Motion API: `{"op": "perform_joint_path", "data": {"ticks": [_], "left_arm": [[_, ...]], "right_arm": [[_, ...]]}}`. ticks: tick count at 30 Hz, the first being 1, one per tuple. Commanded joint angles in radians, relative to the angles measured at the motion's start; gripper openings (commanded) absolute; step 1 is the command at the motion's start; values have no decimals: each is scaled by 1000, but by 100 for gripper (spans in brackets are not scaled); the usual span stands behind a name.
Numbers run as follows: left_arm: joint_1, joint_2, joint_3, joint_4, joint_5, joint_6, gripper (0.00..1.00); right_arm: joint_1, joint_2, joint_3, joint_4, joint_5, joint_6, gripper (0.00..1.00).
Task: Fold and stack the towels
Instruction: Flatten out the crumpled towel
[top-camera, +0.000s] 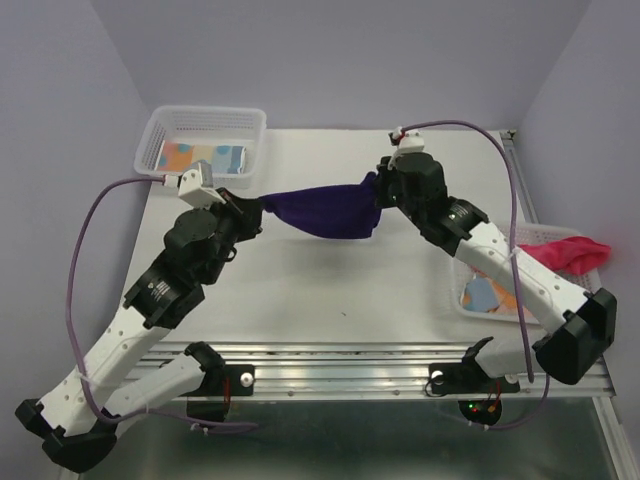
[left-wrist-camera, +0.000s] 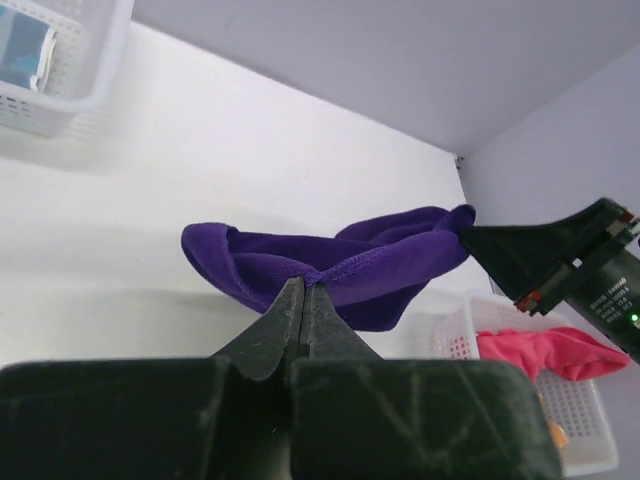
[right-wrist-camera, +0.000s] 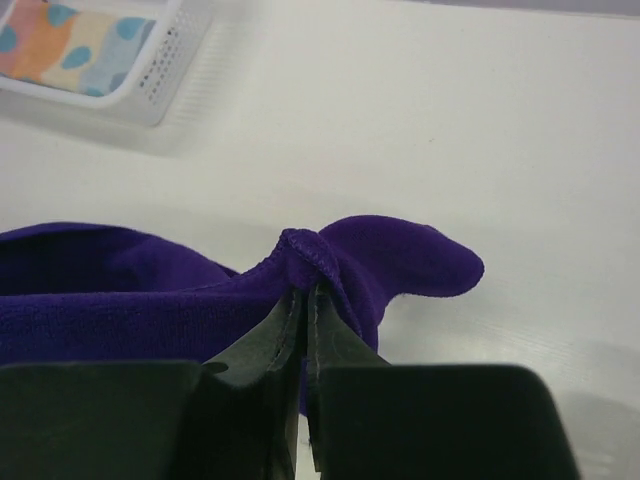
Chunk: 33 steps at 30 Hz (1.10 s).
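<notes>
1. Two grippers hold the purple towel (top-camera: 330, 210) slung between them over the far middle of the table (top-camera: 330, 290). The left gripper (left-wrist-camera: 303, 287) is clamped tight on its left end, the right gripper (right-wrist-camera: 303, 292) on its right end.
2. The step in hand looks like spreading this towel for its first fold.
3. Next, it likely needs lowering flat and taut, without releasing either end early.

Far-left basket (top-camera: 205, 125): is sitting at the far corner, holding a patterned towel (top-camera: 200, 157).
Right-edge basket (top-camera: 463, 292): is holding a second patterned towel (top-camera: 485, 295), with a pink-red towel (top-camera: 565, 252) draping over its rim.
Tabletop (top-camera: 330, 290): white, is carrying both baskets, well apart.
</notes>
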Motion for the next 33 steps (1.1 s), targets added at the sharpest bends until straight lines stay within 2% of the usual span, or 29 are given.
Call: {"op": "perform_joint_path", "data": {"ticks": [1,3,6,8,11,12,13,14,15,16,19,23,27,33], "left_arm": [[-1,-53,-43,16,-50,34,0],[-1,-67,-88,12,-47,-9,0],[-1,-76,-252,1,-2,-87,0],[-1,-78,-372,4,47,-142,0],[-1,-79,-470,-4,87,-211,0],[-2,-81,-521,3,107,-225,0],[-2,-84,-543,27,151,-239,0],[-2,-96,-561,36,165,-245,0],[-2,-102,-587,41,171,-253,0],[-2,-108,-595,44,167,-256,0],[-2,-127,-603,49,165,-258,0],[-2,-107,-590,56,160,-242,0],[-2,-64,-581,56,160,-233,0],[-2,-78,-581,53,162,-236,0]], "right_arm": [[10,-144,-103,17,10,29,4],[10,-179,-166,17,-3,99,6],[10,-234,-384,60,-100,188,6],[10,-236,-474,77,-196,248,11],[10,-236,-626,99,-305,304,13],[13,-245,-663,101,-315,328,16],[11,-276,-687,97,-356,337,28],[13,-300,-729,89,-378,347,33],[11,-326,-740,80,-382,348,39],[11,-375,-744,52,-392,345,53],[13,-428,-709,-9,-416,322,61],[13,-439,-655,-28,-483,258,64],[13,-376,-631,11,-534,198,64],[20,-296,-605,-26,-508,196,61]]}}
